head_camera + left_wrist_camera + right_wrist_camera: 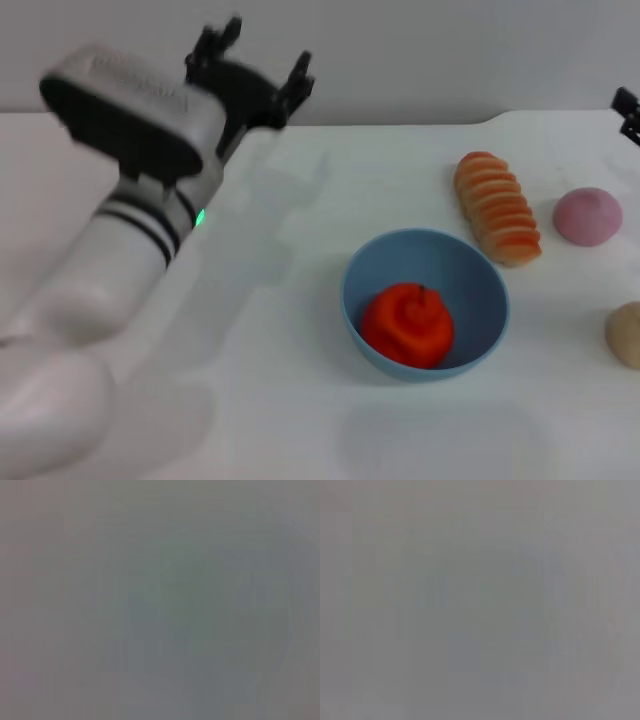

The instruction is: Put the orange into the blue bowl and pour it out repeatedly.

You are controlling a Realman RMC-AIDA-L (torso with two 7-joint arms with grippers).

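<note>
The orange (408,325), bright red-orange and lumpy with a small stem, lies inside the blue bowl (472,272), which stands upright on the white table right of centre. My left gripper (260,60) is raised far to the upper left, well away from the bowl, open with nothing between its fingers. Only a small black part of my right gripper (628,108) shows at the right edge, far from the bowl. Both wrist views show only a plain grey blur.
A ridged pale-orange loaf (497,207) lies just behind the bowl to the right. Beside the loaf is a pink round piece (588,215), and a small tan ball (625,335) sits at the right edge. My left arm fills the left side.
</note>
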